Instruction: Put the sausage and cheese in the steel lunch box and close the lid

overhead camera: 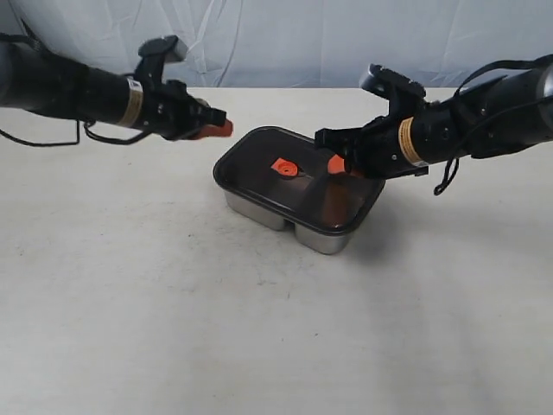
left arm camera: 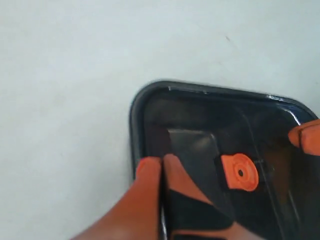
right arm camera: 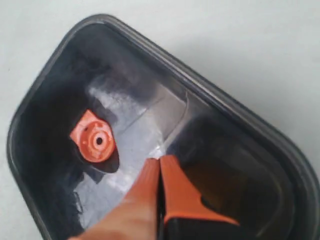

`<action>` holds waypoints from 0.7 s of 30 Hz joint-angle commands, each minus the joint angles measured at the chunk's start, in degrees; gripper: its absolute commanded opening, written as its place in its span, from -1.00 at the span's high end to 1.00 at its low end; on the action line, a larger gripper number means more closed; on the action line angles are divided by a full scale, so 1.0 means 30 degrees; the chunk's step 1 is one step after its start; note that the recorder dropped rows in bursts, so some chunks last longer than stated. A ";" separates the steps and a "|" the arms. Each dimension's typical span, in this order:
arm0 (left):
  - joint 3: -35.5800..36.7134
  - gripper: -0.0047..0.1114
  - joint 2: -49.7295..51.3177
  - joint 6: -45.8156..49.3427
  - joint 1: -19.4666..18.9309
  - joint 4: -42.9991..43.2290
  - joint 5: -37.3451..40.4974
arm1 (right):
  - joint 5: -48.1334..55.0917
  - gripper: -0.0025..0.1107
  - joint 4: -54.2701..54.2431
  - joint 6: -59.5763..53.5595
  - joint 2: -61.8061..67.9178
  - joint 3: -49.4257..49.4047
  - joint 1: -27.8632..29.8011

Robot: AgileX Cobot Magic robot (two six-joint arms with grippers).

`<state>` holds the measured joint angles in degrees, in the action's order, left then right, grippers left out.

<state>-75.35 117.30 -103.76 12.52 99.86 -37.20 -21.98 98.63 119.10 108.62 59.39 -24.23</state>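
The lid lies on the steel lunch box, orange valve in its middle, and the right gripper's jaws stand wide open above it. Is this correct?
No. The right gripper has its jaws shut, tips pressed together, as the right wrist view shows. The lid does lie on the steel lunch box, orange valve in its middle.

The dark, see-through lid [overhead camera: 302, 194] sits on top of the shiny steel lunch box [overhead camera: 321, 241]. A little orange valve [overhead camera: 284, 167] sticks up in its middle.
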 commanded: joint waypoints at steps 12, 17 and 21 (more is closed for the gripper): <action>0.8957 0.92 -1.0638 0.6289 -0.0113 -0.6583 0.4016 | 0.3680 0.97 0.0440 -0.3733 -0.9912 -0.4687 0.0057; 1.1650 0.92 -1.3405 0.8016 -0.0089 -0.8509 0.0699 | 0.7842 0.97 0.0440 -0.5034 -1.2909 -0.7249 0.0057; 1.3379 0.92 -1.5134 0.8276 -0.0089 -0.9130 0.0183 | 0.8994 0.97 0.0440 -0.5034 -1.5053 -0.9120 0.0057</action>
<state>-38.29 74.94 -79.84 12.16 74.37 -35.23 2.27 99.87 104.85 67.31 35.37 -24.23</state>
